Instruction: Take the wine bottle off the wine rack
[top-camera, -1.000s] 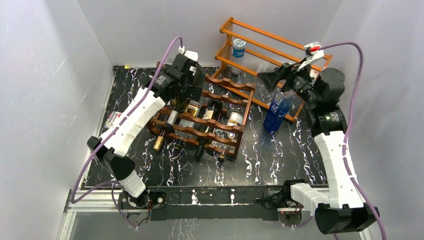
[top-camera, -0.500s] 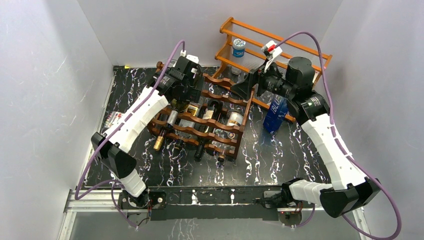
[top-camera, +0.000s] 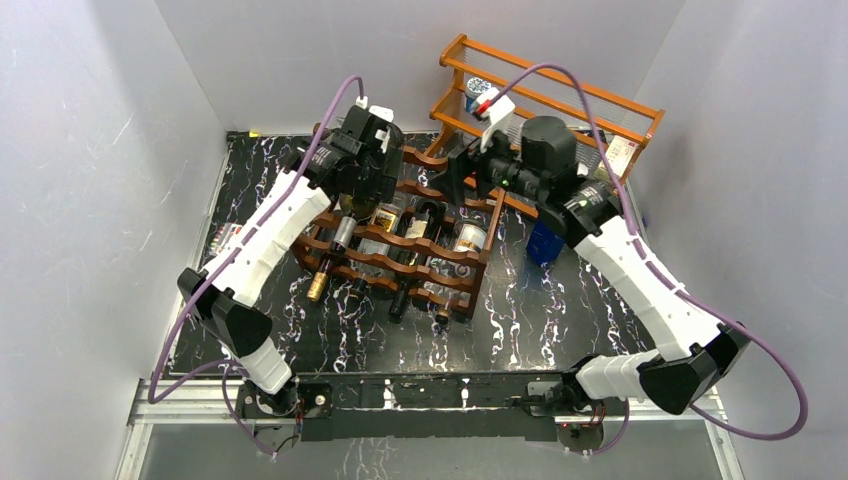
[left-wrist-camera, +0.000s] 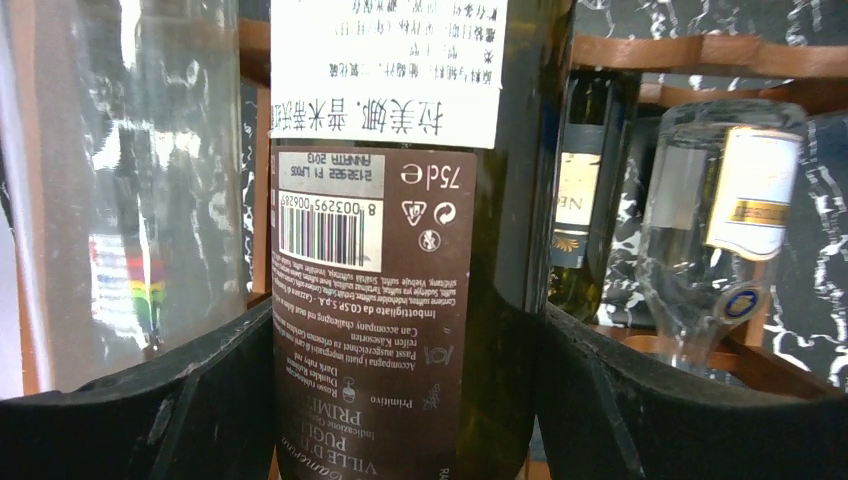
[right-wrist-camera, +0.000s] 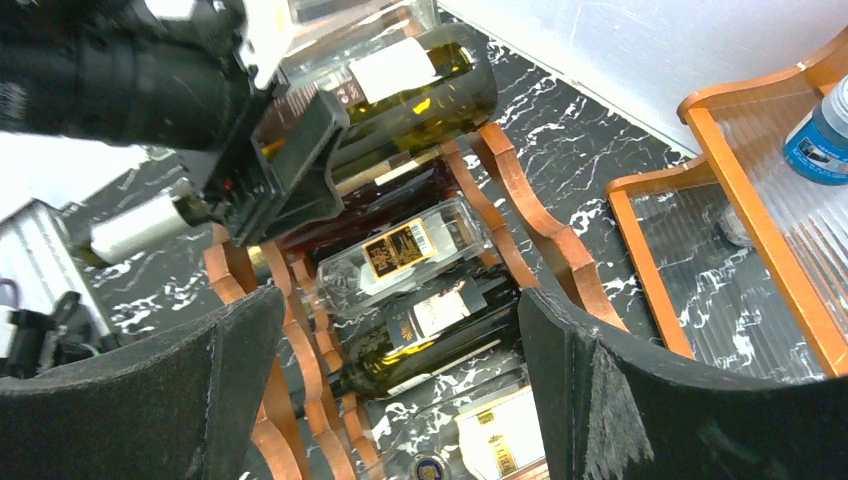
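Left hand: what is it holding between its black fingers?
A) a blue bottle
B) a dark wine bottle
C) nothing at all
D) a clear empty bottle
B: the left wrist view shows the dark wine bottle held tight between the two fingers of the left hand.

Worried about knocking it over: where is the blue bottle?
In the top view, the blue bottle sits just right of the dark reddish-brown wooden wine rack, before the orange wooden shelf, mostly hidden by the right arm.
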